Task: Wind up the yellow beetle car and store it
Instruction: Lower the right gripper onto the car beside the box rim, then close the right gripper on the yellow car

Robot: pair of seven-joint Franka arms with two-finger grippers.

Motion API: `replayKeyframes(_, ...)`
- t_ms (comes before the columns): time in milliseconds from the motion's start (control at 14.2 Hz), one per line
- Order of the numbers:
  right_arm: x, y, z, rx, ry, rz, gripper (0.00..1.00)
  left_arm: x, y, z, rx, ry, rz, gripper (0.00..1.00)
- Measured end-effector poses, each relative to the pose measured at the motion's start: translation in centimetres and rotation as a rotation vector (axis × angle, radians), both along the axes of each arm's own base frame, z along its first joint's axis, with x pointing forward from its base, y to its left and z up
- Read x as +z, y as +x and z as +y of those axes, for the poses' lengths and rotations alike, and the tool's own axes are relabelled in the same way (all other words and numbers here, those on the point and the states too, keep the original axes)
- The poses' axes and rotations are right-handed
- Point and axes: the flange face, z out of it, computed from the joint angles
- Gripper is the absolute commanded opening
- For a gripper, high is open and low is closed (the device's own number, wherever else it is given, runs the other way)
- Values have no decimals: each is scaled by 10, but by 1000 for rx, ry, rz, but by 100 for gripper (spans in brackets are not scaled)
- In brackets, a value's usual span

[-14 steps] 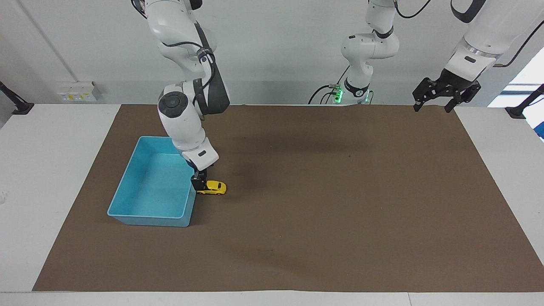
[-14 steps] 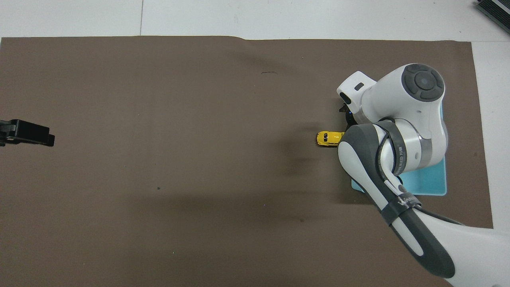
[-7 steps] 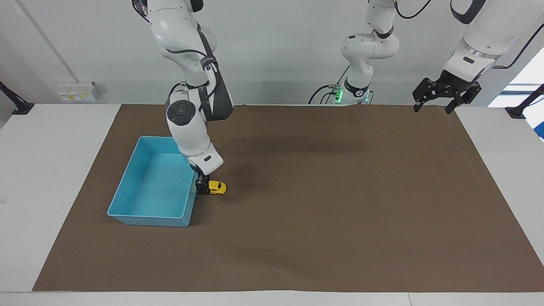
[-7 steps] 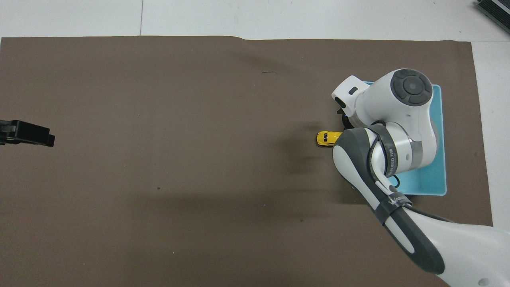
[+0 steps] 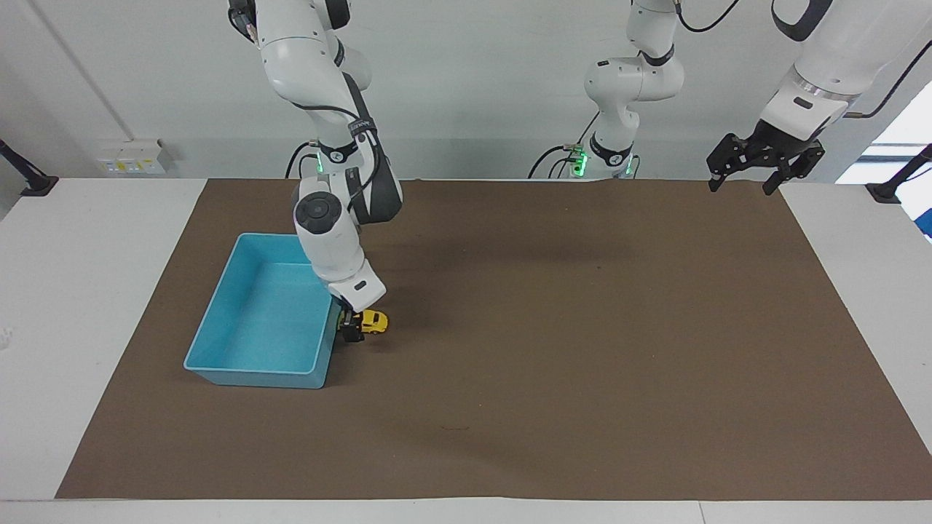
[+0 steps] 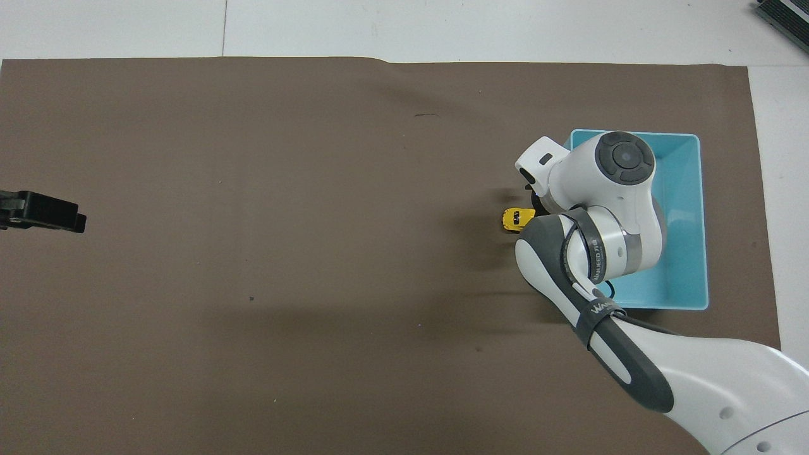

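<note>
Since a second ago, our right arm has swung its elbow back toward the robots, uncovering more of the light blue bin (image 6: 686, 208), while the yellow beetle car (image 5: 374, 321) has stayed where it was on the brown mat (image 5: 553, 349).

At the car, our right gripper (image 5: 352, 329) is down at mat level with its jaws around the end of the car that faces the bin; we read them as open and not yet grasping it, though the fingertips themselves are hard to make out. The car is tiny and bright yellow, with a rounded body, dark windows and small black wheels. It stands upright on the mat just beside the bin's long wall, outside the bin, toward the right arm's end of the counter (image 5: 87, 291). From above, much of it (image 6: 514, 218) shows past the arm's wrist.

The bin lies flat on the mat with nothing visible inside it.

Our left gripper (image 5: 753, 169) waits in the air over the mat's edge at the left arm's end, jaws released and holding nothing.
</note>
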Motion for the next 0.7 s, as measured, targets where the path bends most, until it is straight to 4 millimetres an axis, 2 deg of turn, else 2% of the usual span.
replayKeyframes(492, -9, -2, 1, 3, 0, -1, 98, 0, 0, 5, 8, 0, -1, 100)
replayKeyframes(703, -12, -4, 1, 4, -1, 4, 84, 1, 0, 5, 8, 0, -1, 100)
